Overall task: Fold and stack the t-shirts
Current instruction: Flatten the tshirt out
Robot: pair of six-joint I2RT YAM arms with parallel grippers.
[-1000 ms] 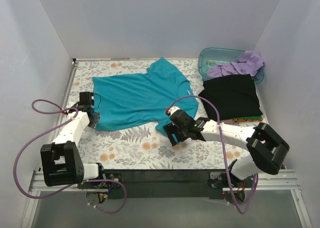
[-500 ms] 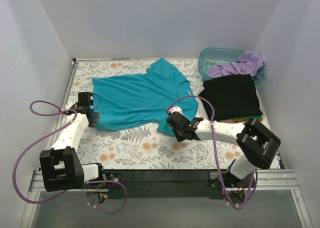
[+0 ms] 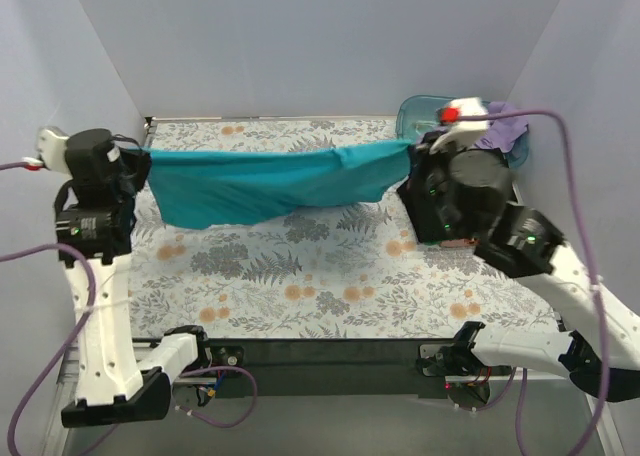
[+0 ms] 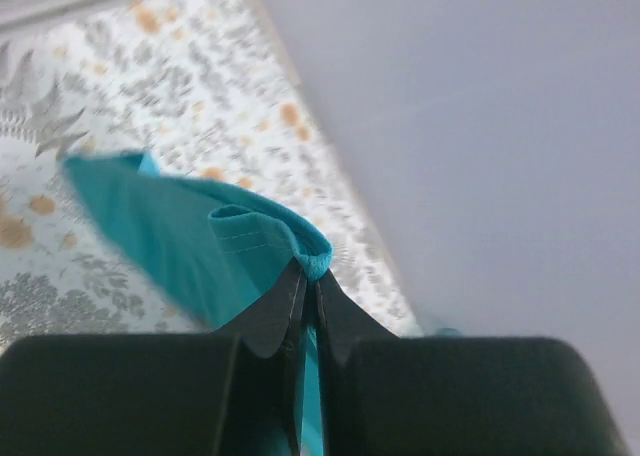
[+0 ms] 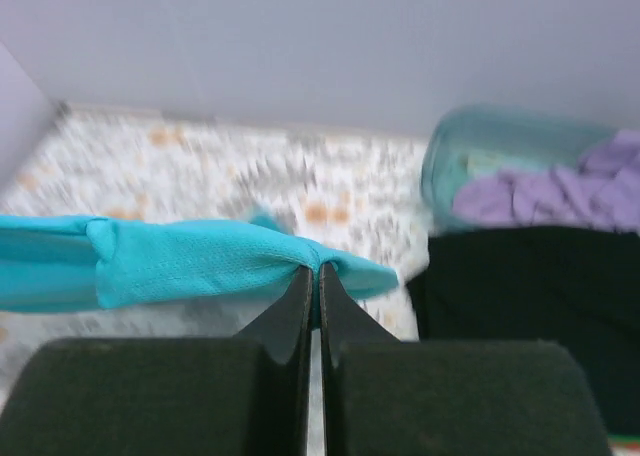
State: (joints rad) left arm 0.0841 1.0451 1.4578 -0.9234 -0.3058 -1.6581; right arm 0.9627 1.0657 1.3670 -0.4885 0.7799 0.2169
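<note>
- The left tool (image 4: 310,276) was clamped almost shut on a bunched edge of the teal t-shirt (image 4: 200,246). The cloth curled over its fingertips.
- The right tool (image 5: 313,271) was pinched shut on the shirt's other end, with a small flap poking past it.
- In the top view the shirt hung stretched between the two raised tools, above the table (image 3: 300,276), sagging lower towards the left.
- Which part of the shirt each tool held could not be made out, since the cloth was gathered.
- The black t-shirt (image 5: 530,296) lay at the right, largely hidden behind the right arm in the top view. The lavender t-shirt (image 5: 580,186) sat in the tub (image 5: 480,141).
- Both wrist views were blurred.
- A second earlier the teal shirt lay spread flat on the table with both arms low and the right tool still open at its near edge.
</note>
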